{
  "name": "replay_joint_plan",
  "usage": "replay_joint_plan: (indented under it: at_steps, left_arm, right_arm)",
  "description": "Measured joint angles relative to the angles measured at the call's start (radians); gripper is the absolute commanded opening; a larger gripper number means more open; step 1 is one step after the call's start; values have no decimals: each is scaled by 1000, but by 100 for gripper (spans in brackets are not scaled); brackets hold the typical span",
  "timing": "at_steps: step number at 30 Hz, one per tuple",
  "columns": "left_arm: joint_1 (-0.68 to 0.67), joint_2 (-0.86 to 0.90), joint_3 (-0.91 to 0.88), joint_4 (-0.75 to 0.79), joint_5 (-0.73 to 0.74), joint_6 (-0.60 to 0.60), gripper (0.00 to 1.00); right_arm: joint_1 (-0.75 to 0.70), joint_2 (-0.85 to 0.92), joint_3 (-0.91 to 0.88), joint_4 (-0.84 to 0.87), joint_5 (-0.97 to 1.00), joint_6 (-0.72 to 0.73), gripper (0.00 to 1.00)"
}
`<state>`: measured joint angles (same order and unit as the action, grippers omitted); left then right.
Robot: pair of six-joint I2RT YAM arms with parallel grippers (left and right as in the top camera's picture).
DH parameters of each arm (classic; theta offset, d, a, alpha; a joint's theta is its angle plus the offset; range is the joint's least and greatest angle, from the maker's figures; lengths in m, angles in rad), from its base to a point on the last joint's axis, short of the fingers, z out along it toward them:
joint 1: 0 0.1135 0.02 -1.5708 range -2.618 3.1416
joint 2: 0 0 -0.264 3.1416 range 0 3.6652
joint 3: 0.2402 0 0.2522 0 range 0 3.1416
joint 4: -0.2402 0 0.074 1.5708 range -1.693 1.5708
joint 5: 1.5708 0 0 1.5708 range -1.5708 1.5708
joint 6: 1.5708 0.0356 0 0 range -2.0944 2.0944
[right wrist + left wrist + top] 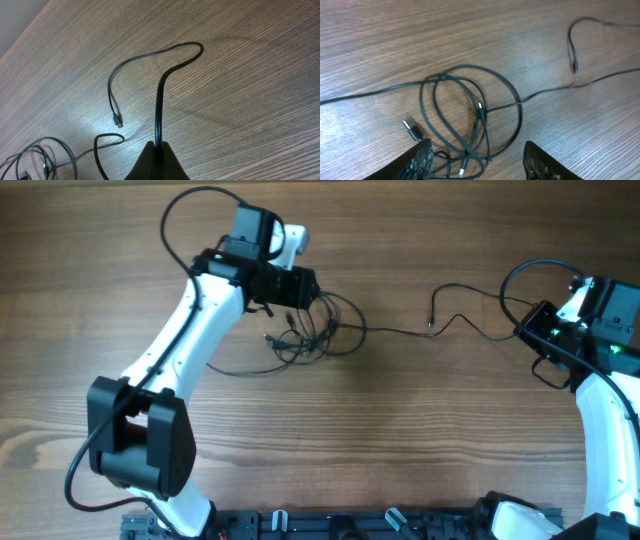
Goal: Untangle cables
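Left pincer [477, 155]: my two fingers stand wide apart at the bottom of the left wrist view. Nothing is gripped, and the near edge of the tangle lies in the gap.
Right pincer [158, 150]: my fingers are pressed together, clamped on the held strand where it comes out of the tips.
Tangle [481, 111]: several overlapping loops of thin black cables lie flat on the desk [400, 440], left of centre from overhead and right by the left pincer.
Silvery plug [410, 127]: lies at the left rim of the loops, just beside my left finger [420, 157]. I cannot tell whether they touch.
Held strand [159, 100]: runs away from my right fingers, hooks over in a tight bend and curves back down.
Free plug [118, 121]: the held strand ends here, on bare wood between the two pincers and apart from the tangle.
Trailing strand [400, 332]: leaves the tangle's right side and runs in a wavy line toward the right pincer. The pincer hides where it goes, so I cannot tell whether it is the same cord as the held strand.
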<state>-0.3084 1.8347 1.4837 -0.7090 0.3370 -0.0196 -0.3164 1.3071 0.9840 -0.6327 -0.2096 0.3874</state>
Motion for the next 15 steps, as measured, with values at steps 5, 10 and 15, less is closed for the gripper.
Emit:
replay_joint_plan:
  at_steps: [5, 10, 15]
  left_arm:
    - [-84, 0, 0, -60, -118, 0, 56]
    - [-98, 0, 0, -103, -162, -1, 55]
    - [-98, 0, -37, -84, -197, -10, 55]
  right_arm:
    - [0, 0, 0, -11, 0, -4, 4]
    - [0, 0, 0, -13, 0, -11, 5]
    - [0, 0, 0, -18, 0, -11, 4]
